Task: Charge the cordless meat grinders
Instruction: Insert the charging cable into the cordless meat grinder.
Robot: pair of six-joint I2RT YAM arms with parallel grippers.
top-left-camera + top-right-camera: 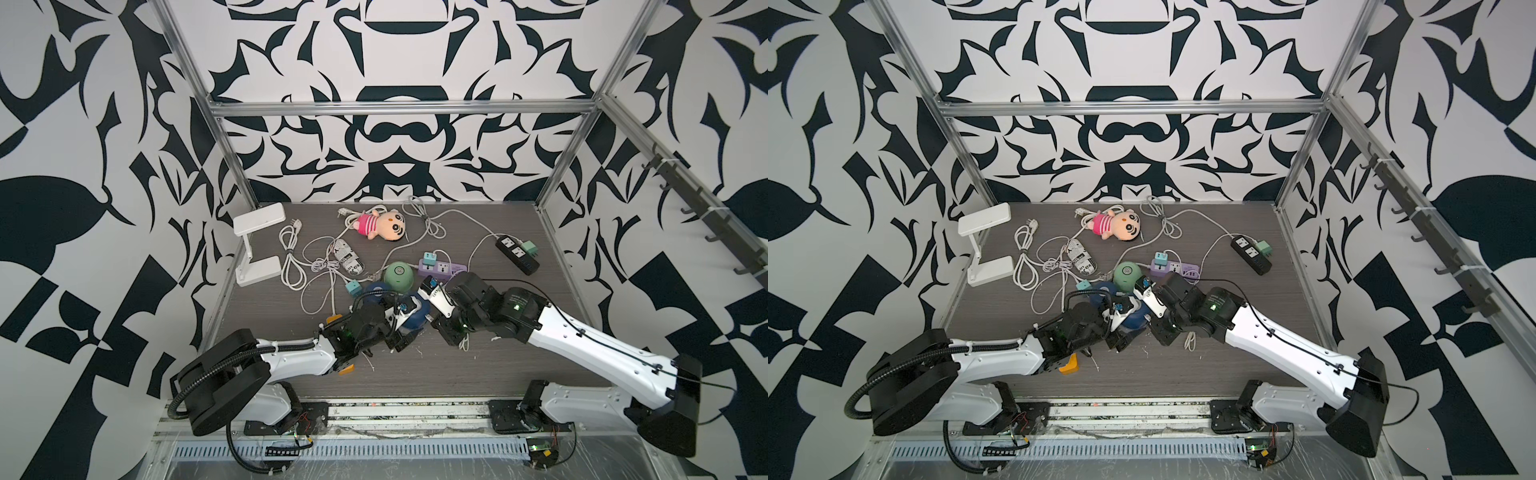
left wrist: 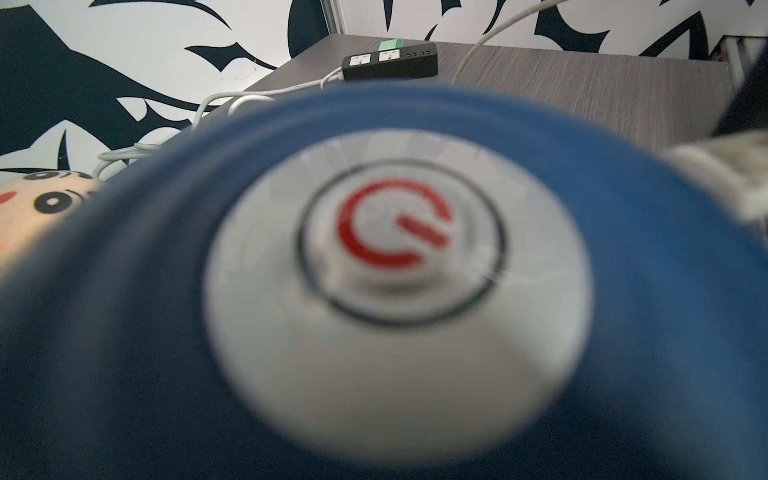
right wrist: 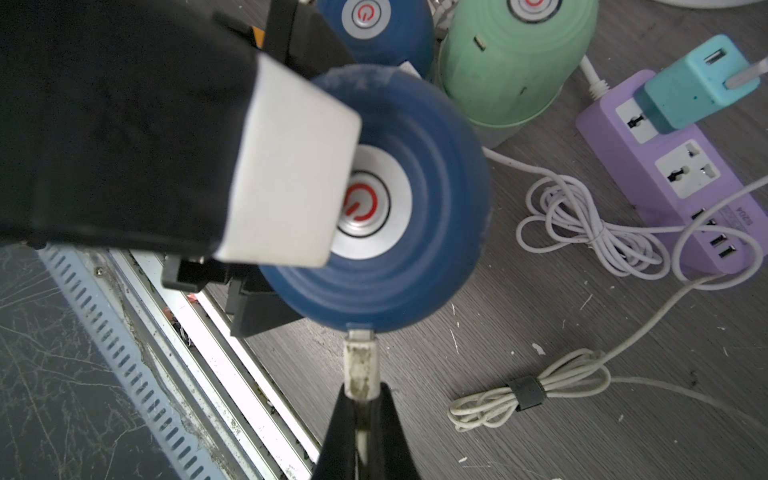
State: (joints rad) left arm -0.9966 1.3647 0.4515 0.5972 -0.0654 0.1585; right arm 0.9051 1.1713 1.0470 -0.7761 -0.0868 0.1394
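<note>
matt ridged plastic dark blue grinder (image 3: 436, 208), satin silver button (image 3: 374, 208), scuffed wood-grain tabletop (image 3: 540, 324)

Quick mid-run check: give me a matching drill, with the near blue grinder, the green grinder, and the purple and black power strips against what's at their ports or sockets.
Things:
1. near dark blue grinder
2. mint green grinder
3. purple power strip
4. black power strip

States:
A. teal adapter plugged into an end socket
B. green adapter right beside it
C. white cable plug, pinched by the right gripper, at its side port
D. side slot visibly empty

Pairs: 1-C, 2-D, 3-A, 4-B
</note>
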